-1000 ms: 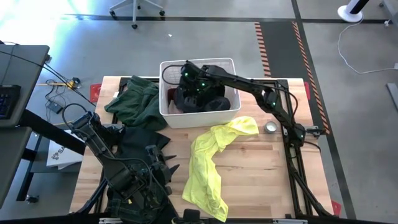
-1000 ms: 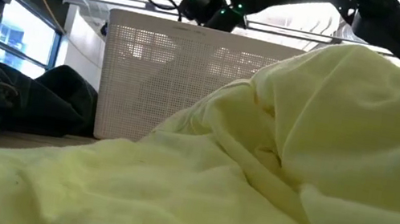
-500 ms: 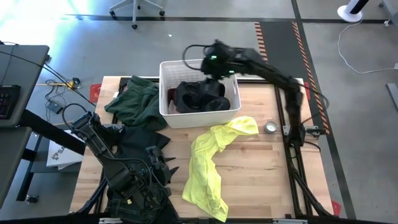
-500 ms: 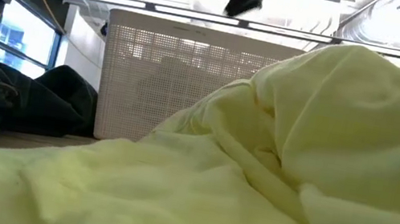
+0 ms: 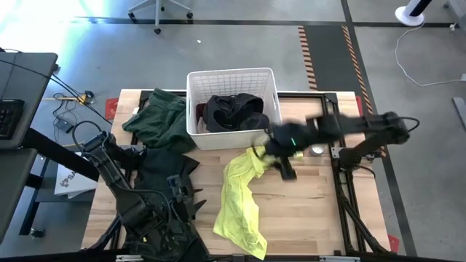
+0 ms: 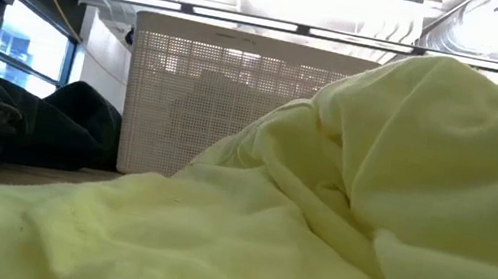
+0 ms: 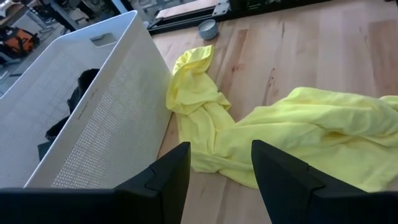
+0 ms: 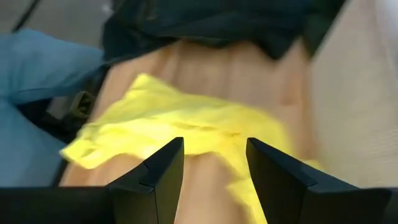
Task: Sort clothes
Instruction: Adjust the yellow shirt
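The right hand (image 5: 285,166) hangs released, fingers apart and empty, over the yellow shirt (image 5: 244,196) at frame centre (blurred in the high view). The left hand (image 7: 219,177), also released, waits at lower left. A black garment (image 5: 231,113) fills the basket (image 5: 195,86); a dark green garment (image 5: 160,122) lies left on the worktop (image 5: 313,204).

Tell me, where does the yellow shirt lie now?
In the high view the yellow shirt lies on the table's middle, just in front of the white basket.

No readable text, label or sign anywhere.
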Available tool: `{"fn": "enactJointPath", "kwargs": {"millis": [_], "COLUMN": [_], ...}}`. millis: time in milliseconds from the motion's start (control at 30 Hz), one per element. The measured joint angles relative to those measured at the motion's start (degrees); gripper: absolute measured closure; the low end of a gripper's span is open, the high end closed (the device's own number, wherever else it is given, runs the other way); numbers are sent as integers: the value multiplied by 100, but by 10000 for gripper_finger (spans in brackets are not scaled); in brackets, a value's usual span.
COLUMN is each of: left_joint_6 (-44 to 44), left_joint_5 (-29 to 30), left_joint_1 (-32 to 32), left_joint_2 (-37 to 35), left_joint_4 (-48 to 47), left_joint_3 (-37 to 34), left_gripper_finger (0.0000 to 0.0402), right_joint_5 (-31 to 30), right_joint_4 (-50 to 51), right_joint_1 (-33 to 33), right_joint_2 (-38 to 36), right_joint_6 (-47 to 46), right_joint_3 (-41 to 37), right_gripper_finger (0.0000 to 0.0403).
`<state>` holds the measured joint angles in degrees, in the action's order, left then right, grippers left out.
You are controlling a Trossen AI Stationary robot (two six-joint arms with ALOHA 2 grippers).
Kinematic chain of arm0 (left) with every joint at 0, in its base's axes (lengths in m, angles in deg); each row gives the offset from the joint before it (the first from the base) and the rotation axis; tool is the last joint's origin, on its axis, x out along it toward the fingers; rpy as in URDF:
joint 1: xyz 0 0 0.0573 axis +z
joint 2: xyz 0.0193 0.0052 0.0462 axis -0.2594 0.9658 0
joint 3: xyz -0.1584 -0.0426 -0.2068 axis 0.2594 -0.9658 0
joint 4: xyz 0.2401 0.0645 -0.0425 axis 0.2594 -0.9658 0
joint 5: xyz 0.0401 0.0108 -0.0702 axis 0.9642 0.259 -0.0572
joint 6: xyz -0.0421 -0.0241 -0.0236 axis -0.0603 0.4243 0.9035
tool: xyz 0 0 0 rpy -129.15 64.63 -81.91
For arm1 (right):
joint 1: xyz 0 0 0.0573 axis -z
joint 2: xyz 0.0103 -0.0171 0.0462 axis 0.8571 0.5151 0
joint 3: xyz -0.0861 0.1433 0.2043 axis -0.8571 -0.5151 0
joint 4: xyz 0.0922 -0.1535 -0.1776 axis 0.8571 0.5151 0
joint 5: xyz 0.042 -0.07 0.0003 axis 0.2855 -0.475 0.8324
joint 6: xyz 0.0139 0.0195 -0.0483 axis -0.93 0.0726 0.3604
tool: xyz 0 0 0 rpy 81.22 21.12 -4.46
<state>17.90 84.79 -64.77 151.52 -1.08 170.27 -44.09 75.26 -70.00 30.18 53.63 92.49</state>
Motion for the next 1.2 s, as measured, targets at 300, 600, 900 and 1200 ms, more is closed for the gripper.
{"fn": "enactJointPath", "kwargs": {"millis": [300, 600, 900, 1200], "left_joint_6": [-147, -150, -151, -99], "left_joint_5": [138, 106, -237, -362], "left_joint_1": [111, 293, 456, 479], "left_joint_2": [0, 0, 0, 0], "left_joint_4": [-201, -302, -302, -283], "left_joint_3": [0, 0, 0, 0], "left_gripper_finger": [234, 234, 234, 234], "right_joint_5": [-2308, -3679, -2718, -1417], "right_joint_4": [-1867, -4133, -5535, -5539], "right_joint_1": [-2130, -2328, -1012, -119], "right_joint_2": [-940, -814, -740, -739], "right_joint_6": [-2821, -4502, -2984, -2566], "right_joint_3": [-2963, -4986, -5247, -5184], "right_gripper_finger": [231, 228, 202, 201]}}
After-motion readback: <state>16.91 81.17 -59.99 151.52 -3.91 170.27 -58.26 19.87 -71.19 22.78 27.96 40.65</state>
